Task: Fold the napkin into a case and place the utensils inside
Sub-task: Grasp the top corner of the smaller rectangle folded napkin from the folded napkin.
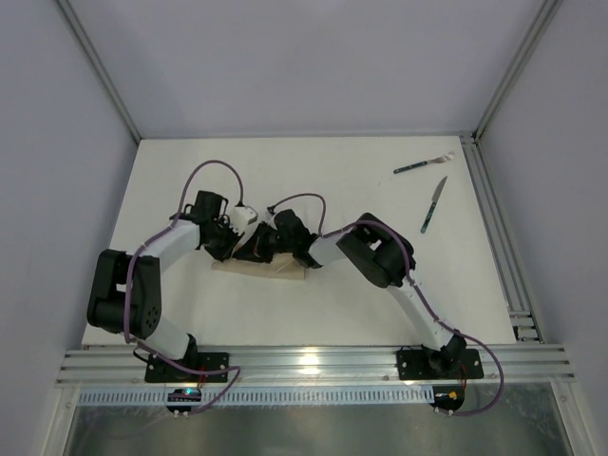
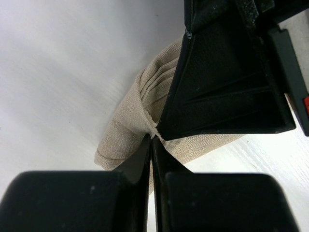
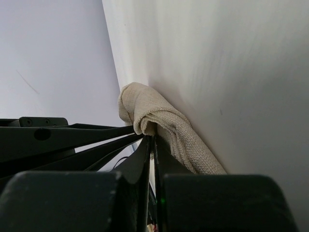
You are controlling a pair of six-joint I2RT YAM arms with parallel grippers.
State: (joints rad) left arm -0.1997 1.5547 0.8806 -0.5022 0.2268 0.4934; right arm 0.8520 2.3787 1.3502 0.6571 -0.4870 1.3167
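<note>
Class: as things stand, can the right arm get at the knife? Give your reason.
Probably, though not at once: the knife lies on open table on that arm's side, nothing between, but the right gripper is shut on the napkin and must release first.

- White tabletop (image 1: 313,180), matte, filling the middle.
- Aluminium rail (image 1: 313,361) along its near edge.
- Second rail (image 1: 494,228) down the right side.
- Grey walls (image 1: 313,66) far, left and right.
</note>
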